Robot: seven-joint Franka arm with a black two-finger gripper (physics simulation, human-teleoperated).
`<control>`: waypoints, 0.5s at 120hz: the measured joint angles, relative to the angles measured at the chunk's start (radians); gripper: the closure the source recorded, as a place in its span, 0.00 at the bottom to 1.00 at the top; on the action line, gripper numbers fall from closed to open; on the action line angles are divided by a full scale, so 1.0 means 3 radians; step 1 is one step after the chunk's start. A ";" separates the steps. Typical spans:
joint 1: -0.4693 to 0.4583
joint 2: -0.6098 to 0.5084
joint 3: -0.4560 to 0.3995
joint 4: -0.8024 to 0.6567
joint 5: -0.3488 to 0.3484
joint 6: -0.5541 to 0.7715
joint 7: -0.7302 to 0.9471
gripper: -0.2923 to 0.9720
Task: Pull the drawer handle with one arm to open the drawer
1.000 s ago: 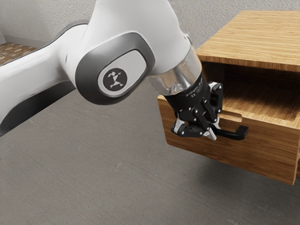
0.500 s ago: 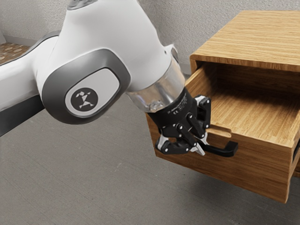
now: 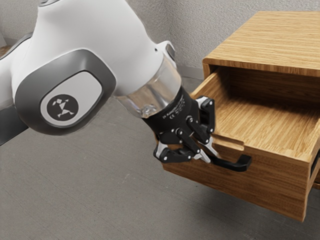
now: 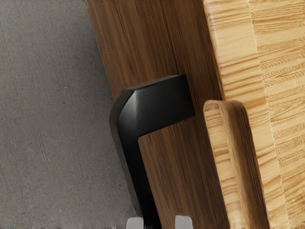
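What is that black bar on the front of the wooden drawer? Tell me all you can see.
The handle is a matte black bar, plastic or painted metal by its look, its ends bent back to meet the wooden drawer front. It runs level along the front's upper part, standing off the wood. The gripper is open around its end toward the exterior view's left, one finger each side.

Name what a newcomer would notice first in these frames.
The big white arm dominates the exterior view's left, with its black claw at the black handle. Next comes the wooden drawer, standing well out of its cabinet on the exterior view's right, its wood floor showing.
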 joint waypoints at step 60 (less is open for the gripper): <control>0.0193 0.1021 0.0041 0.1680 0.0233 -0.0779 -0.0037 0.33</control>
